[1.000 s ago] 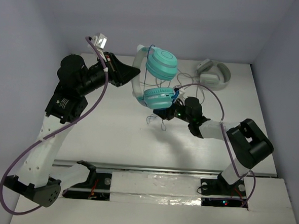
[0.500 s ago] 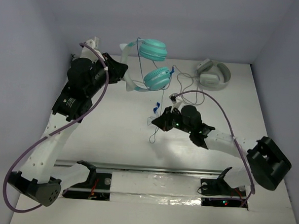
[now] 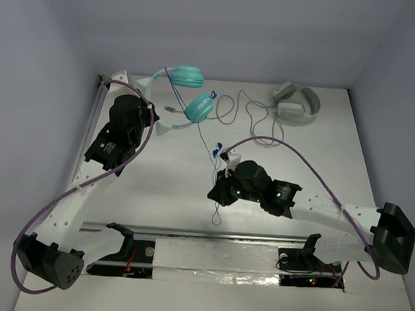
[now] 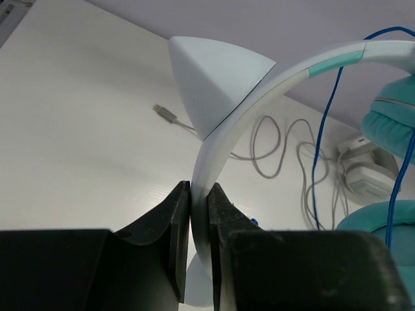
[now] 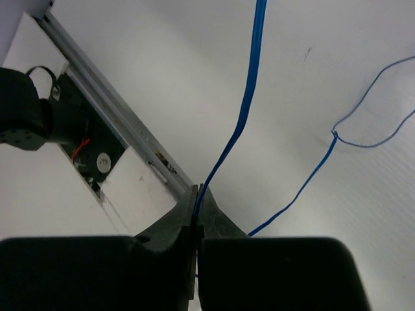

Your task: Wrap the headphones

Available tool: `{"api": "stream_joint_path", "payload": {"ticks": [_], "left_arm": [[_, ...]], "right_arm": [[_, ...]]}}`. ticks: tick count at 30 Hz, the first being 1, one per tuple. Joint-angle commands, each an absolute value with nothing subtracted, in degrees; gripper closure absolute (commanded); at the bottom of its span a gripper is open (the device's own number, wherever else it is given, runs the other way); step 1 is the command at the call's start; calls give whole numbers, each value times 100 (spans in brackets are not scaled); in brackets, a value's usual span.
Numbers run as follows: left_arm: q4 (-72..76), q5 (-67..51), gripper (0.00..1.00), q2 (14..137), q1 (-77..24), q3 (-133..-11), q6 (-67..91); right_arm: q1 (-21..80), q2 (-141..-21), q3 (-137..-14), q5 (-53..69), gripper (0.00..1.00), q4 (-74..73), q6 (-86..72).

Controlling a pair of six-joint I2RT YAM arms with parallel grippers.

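The headphones hang in the air at the back left, with two teal ear cups and a white headband. My left gripper is shut on the headband's middle, which is pinched flat between both fingers. The thin blue cable runs from the ear cups down towards the table's middle. There my right gripper is shut on it. In the right wrist view the blue cable enters the tips of the right gripper, and a loose loop lies on the table to the right.
Grey-white headphones lie at the back right, and their grey cable curls over the table towards the teal ones, ending in a plug. A metal rail runs along the near edge by the arm bases.
The left arm has carried the headphones left and lower down. The right gripper has closed on the blue cable and pulled back towards the near edge, drawing the cable out.
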State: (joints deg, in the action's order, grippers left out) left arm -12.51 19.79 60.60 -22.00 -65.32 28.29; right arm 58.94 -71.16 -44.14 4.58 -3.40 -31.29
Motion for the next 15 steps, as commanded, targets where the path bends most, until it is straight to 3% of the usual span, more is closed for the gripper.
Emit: {"api": "stream_joint_path", "payload": {"ticks": [1,15], "left_arm": [[-475,2538,100,5906,-2171,-6391,2874],[-369,2514,100,6091,-2284,-5327,2979]], "right_arm": [[6292,-6865,-4991,36,100,-1561,-3015],[6636,-7093,-7408,-307,100,-4015,-2190]]}}
